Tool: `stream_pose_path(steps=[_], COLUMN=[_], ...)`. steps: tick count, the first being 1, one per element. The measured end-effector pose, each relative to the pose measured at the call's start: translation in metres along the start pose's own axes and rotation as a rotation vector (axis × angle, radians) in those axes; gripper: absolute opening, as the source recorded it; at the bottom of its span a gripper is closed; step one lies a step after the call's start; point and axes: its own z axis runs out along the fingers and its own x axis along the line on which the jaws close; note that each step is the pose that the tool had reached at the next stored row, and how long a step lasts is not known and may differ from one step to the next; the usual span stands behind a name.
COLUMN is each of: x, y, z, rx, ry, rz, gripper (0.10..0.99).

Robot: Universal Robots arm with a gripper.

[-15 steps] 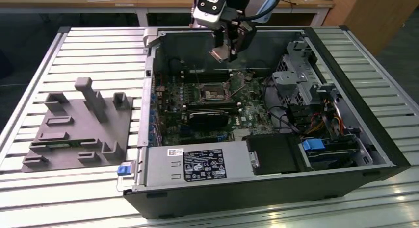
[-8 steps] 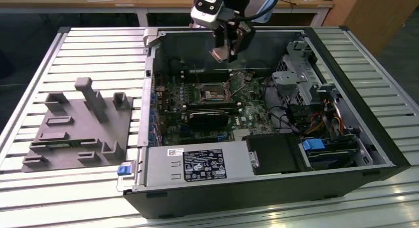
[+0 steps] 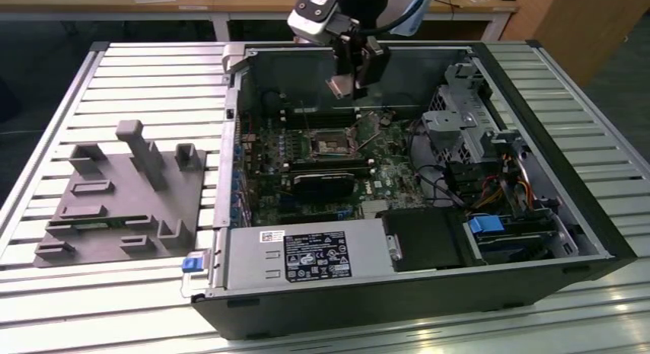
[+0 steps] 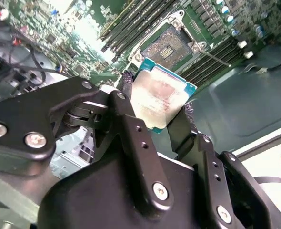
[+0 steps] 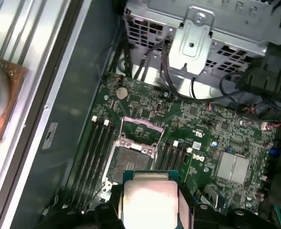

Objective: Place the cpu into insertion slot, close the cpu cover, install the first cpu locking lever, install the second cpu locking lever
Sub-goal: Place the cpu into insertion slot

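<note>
Slatted metal makes up the worktop point(image 3: 152, 72), and an open computer case point(image 3: 406, 312) lies on its side across the middle of it, reaching toward the edge on the exterior view's right.

The black fingers point(image 4: 128, 124) are clenched on the cpu point(image 4: 162, 98), one on each of two opposite edges, so the dull silver top faces the camera in the second wrist view and its teal border shows around the metal. In the exterior view the gripper point(image 3: 355, 84) hangs over the end of the case nearest the worktop's far edge, with the chip held tilted and clear of the board.

Below the chip the insertion slot point(image 5: 131, 162) sits bare, its dark recess open inside a shiny rim. The cpu cover point(image 5: 139, 125) appears swung up at one edge of the slot, though its exact angle is hard to tell. A thin metal lever point(image 4: 215, 57) lies out across the board just beside the slot.

Long black memory slots point(image 5: 95, 152) flank the socket on both sides. Nearer the worktop's front edge, inside the case, are a long black heatsink block point(image 3: 325, 183) and then a silver power supply point(image 3: 304, 255).

Outside the case, near the worktop's edge on the exterior view's left, stands a grey fixture block point(image 3: 122, 194) with upright posts.
</note>
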Motion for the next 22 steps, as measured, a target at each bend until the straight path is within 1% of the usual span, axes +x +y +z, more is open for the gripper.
stream_pose_path(steps=[5,7,14,22], x=[0.0,0.0,-0.0001,-0.0001], y=[-0.0002,-0.0002,-0.0004,-0.0006], z=[0.0018,0.0025,0.0047,0.007], rx=[-0.001,-0.002,-0.002,-0.002], ry=[-0.0063,-0.0077,-0.0101,-0.0108], rz=[0.071,0.088,0.117,0.124], gripper=[0.541,0.541,0.541,0.541])
